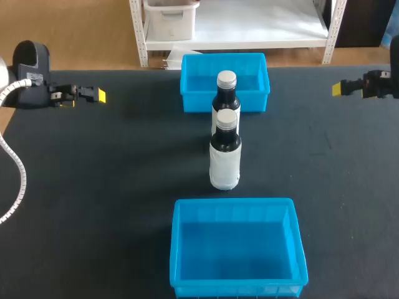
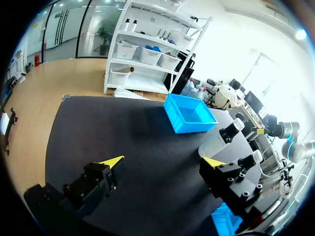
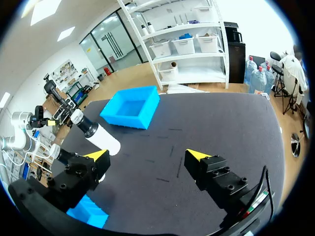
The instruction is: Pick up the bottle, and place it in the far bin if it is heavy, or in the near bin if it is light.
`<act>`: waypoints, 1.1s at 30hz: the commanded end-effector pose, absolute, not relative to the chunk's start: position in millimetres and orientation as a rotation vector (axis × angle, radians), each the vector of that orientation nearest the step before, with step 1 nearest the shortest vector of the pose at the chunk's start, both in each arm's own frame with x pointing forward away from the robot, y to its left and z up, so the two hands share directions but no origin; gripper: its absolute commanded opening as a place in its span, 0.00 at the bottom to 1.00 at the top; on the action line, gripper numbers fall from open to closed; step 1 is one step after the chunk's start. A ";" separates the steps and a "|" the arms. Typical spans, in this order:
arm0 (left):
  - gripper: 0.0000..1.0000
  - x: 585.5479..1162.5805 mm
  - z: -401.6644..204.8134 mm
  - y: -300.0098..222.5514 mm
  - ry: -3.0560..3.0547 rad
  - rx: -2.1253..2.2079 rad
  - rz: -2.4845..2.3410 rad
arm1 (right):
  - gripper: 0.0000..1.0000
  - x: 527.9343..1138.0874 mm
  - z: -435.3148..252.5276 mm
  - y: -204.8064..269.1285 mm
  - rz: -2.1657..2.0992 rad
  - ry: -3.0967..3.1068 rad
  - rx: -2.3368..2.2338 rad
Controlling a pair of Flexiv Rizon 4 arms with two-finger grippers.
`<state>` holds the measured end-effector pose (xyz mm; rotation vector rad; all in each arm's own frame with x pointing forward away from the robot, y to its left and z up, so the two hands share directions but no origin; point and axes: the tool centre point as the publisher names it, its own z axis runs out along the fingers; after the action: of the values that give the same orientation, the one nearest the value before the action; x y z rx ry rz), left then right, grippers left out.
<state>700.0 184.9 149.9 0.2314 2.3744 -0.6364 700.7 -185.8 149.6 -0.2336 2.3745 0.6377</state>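
Head view: the front bottle [image 1: 225,159] stands upright on the dark surface [image 1: 112,162] between the far bin [image 1: 193,103] and the near bin [image 1: 179,249], with a second bottle [image 1: 226,93] just behind it. Left wrist view: the left hand [image 2: 165,161] is spread wide and empty. Right wrist view: the right hand [image 3: 147,154] is likewise wide and empty. Because the bottles crowd each other, a finger closing on one could topple its neighbour.

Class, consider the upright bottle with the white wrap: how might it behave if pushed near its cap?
The bottle stands tall and narrow, so it would probably tip. Its round body would likely roll afterwards.
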 end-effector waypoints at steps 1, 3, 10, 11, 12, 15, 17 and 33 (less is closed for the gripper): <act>1.00 700.0 149.9 185.0 2.374 0.231 -0.636 | 1.00 699.7 150.1 -185.2 0.633 2.375 -0.231; 1.00 700.0 149.9 185.0 2.374 0.231 -0.636 | 1.00 699.7 150.1 -185.2 0.633 2.375 -0.231; 1.00 700.0 149.9 185.0 2.374 0.231 -0.636 | 1.00 699.7 150.1 -185.2 0.633 2.375 -0.231; 1.00 700.0 149.9 185.0 2.374 0.231 -0.636 | 1.00 699.7 150.1 -185.2 0.633 2.375 -0.231; 1.00 700.0 149.9 185.0 2.374 0.231 -0.636 | 1.00 699.7 150.1 -185.2 0.633 2.375 -0.231; 1.00 700.0 149.9 185.0 2.374 0.231 -0.636 | 1.00 698.4 149.4 -185.4 0.673 2.350 -0.299; 1.00 700.0 149.9 185.0 2.374 0.231 -0.636 | 1.00 693.0 152.3 -185.1 0.710 2.299 -0.494; 1.00 700.0 149.9 185.0 2.374 0.231 -0.636 | 1.00 671.3 156.9 -183.2 0.824 2.133 -1.195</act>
<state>700.0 185.0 149.9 0.2314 2.3744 -0.6364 665.0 -179.7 156.5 -0.8704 2.2416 0.5374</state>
